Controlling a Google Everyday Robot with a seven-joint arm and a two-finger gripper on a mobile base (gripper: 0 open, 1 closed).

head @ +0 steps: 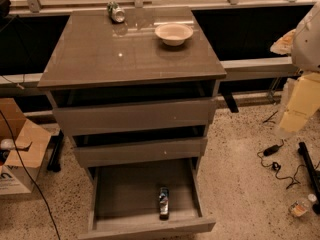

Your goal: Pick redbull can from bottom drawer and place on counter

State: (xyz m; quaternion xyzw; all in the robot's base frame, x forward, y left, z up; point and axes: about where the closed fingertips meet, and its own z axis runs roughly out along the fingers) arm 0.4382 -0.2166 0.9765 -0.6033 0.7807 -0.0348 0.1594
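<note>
The redbull can (164,202) lies on its side in the open bottom drawer (120,194), near the drawer's front wall and right of its middle. The counter (100,54) is the glossy top of the cabinet. My gripper (294,118) hangs at the right edge of the view, beside the cabinet and well away from the can, with the pale arm above it. It holds nothing that I can see.
A white bowl (173,33) and a stouter green-and-silver can (116,12) on its side sit at the back of the counter. The two upper drawers are slightly open. A cardboard box (20,149) stands at the left. Cables (272,156) and a small bottle (300,207) lie on the floor at the right.
</note>
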